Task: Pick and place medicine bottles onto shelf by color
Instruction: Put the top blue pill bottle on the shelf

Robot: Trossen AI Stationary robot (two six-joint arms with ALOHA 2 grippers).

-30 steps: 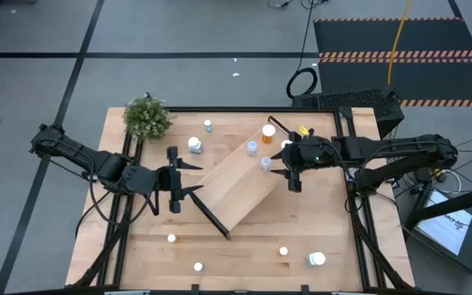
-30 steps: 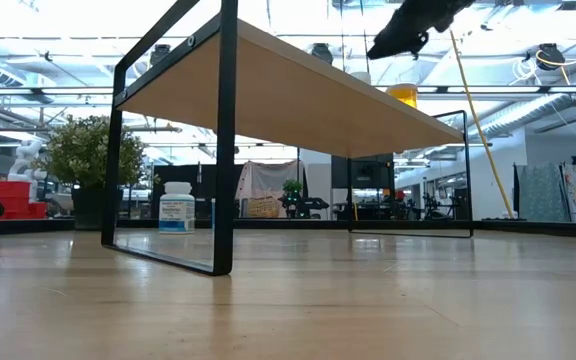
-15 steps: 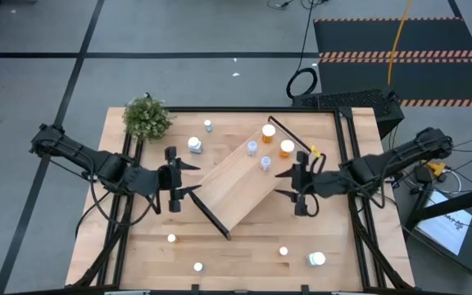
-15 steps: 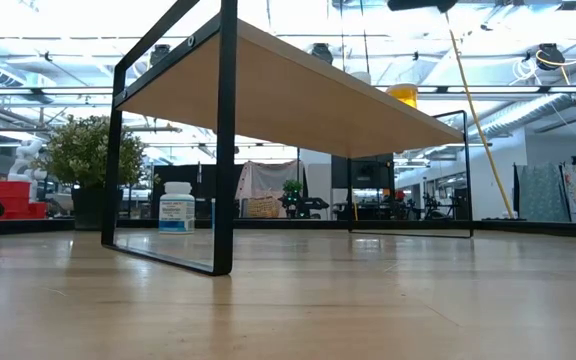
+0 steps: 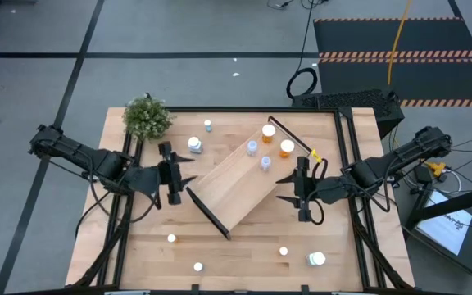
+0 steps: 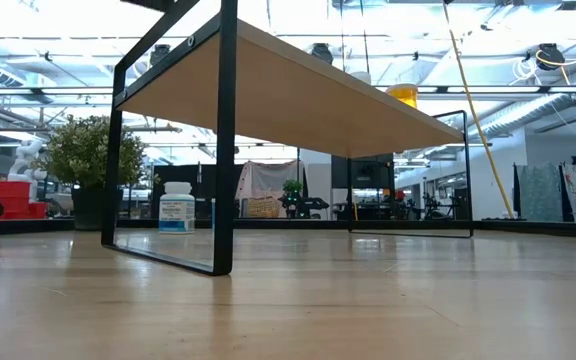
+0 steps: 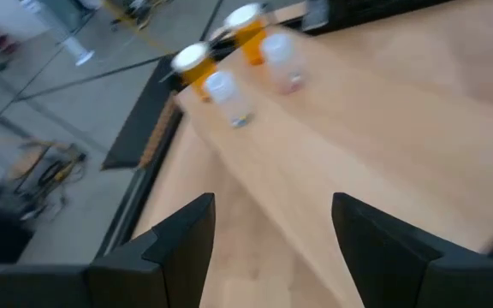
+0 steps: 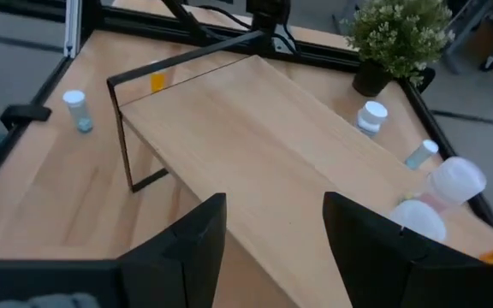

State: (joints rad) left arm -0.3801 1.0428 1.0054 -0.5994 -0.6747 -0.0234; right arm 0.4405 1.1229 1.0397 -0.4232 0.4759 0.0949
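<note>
At the near edge of the table (image 5: 244,246), four bottles are seen from above: one at 7 o'clock (image 5: 171,238), one at 6 o'clock (image 5: 197,266), one past it (image 5: 283,251), and a larger white one (image 5: 316,259) at 5 o'clock. The shelf (image 5: 240,182) is set across the middle, its long axis running from 7 o'clock to 1 o'clock, with a black bracket (image 5: 208,216) at the near end. The left gripper (image 5: 177,173) is held just beside the shelf at 9 o'clock, fingers parted and nothing between them; the right gripper (image 5: 302,189) is held at 3 o'clock, likewise parted and empty. Two pale bottles (image 5: 265,162) are stood on the far end of the board, with two orange ones (image 5: 286,148) beside them. A white bottle (image 5: 194,145), a small blue one (image 5: 208,125) and a plant (image 5: 147,117) are found toward 11 o'clock. Only the low view shows the board's underside (image 6: 298,100) and the room behind. The left wrist view alone shows the four far-end bottles (image 7: 229,85) close up; the right wrist view shows the opposite bracket (image 8: 144,128).
</note>
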